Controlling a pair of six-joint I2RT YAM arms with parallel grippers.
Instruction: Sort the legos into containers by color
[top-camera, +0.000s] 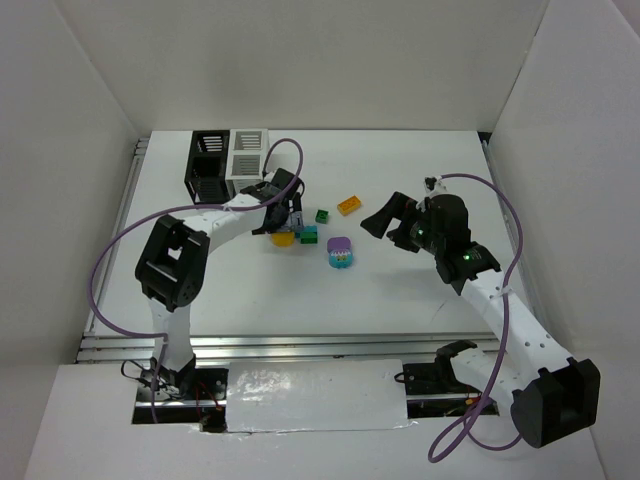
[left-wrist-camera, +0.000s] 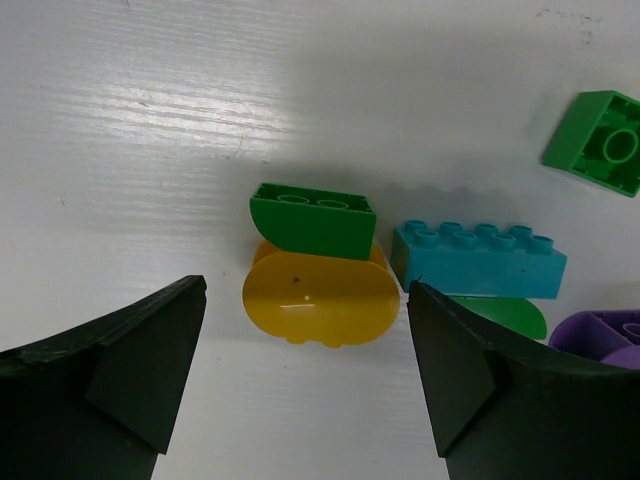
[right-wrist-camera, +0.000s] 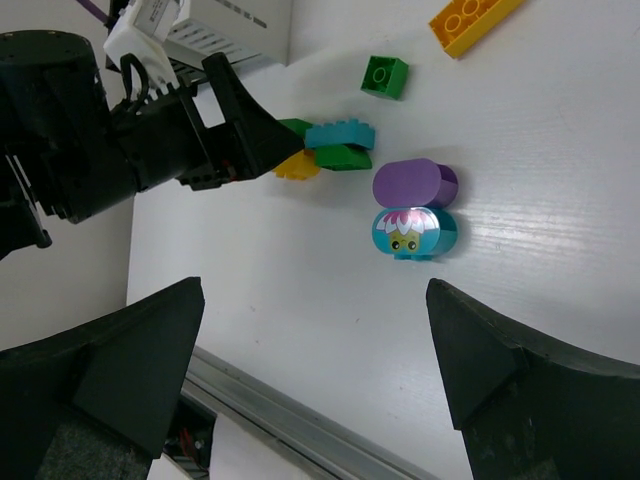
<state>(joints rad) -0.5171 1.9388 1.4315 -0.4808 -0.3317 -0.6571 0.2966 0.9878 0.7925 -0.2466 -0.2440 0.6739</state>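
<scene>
My left gripper (top-camera: 291, 222) (left-wrist-camera: 306, 350) is open and low over the table, its fingertips either side of a yellow rounded lego (left-wrist-camera: 320, 298) (top-camera: 284, 238) with gaps on both sides. A green curved lego (left-wrist-camera: 315, 220) lies against the yellow one's far side. To the right a teal brick (left-wrist-camera: 478, 260) (top-camera: 308, 236) rests on another green piece (left-wrist-camera: 505, 315). A small green square lego (top-camera: 322, 215), an orange brick (top-camera: 350, 204) and a purple lego (right-wrist-camera: 415, 183) joined to a teal flower-face piece (right-wrist-camera: 413, 232) lie apart. My right gripper (top-camera: 385, 222) (right-wrist-camera: 315, 340) hangs open and holds nothing.
The black container (top-camera: 205, 165) and the white container (top-camera: 248, 150) stand joined at the back left, just behind the left arm's wrist. White walls enclose the table on three sides. A metal rail (right-wrist-camera: 290, 425) runs along the near edge.
</scene>
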